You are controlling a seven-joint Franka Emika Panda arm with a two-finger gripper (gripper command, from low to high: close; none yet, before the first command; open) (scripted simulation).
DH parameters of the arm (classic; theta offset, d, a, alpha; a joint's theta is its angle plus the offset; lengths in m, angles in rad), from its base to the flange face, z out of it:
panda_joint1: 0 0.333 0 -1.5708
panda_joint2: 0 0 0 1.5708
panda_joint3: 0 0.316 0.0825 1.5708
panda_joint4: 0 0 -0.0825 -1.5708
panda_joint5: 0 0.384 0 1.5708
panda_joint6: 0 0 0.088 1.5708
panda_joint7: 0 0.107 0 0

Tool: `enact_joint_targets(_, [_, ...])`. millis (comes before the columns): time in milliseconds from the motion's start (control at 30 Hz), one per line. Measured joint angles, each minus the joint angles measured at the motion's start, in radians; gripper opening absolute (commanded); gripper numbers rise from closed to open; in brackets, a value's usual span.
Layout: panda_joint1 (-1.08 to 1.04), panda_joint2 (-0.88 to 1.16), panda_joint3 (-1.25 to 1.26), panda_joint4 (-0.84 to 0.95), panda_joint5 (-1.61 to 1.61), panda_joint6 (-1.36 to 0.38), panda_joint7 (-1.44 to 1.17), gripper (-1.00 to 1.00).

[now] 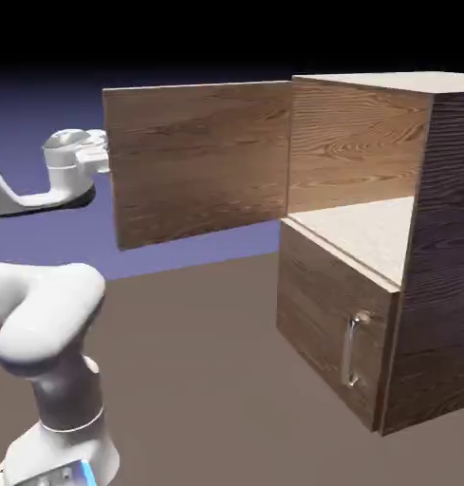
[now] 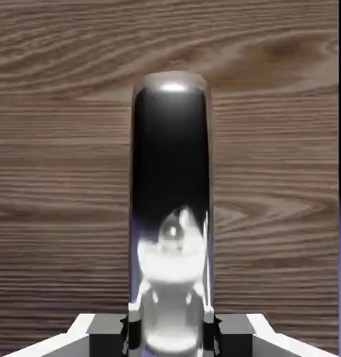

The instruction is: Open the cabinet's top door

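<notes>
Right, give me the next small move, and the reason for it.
I'd ease the fingers apart to let go of the handle: the top door already stands swung well out, the cabinet's pale inner shelf shows, and the fingers are closed on the bar, so more pulling seems unnecessary.

No readable text, label, brand, number or sign shows in either view.
</notes>
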Motion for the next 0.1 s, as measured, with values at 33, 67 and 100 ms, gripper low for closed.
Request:
enact_joint_targets(33, [-0.029,-0.002,0.01,0.036,0.005,-0.027,-0.006,-1.0])
enact_joint_targets(67, [-0.058,-0.005,0.019,0.073,0.008,-0.054,-0.013,-1.0])
enact_joint_targets(100, [-0.081,-0.007,0.027,0.101,0.011,-0.075,-0.018,1.0])
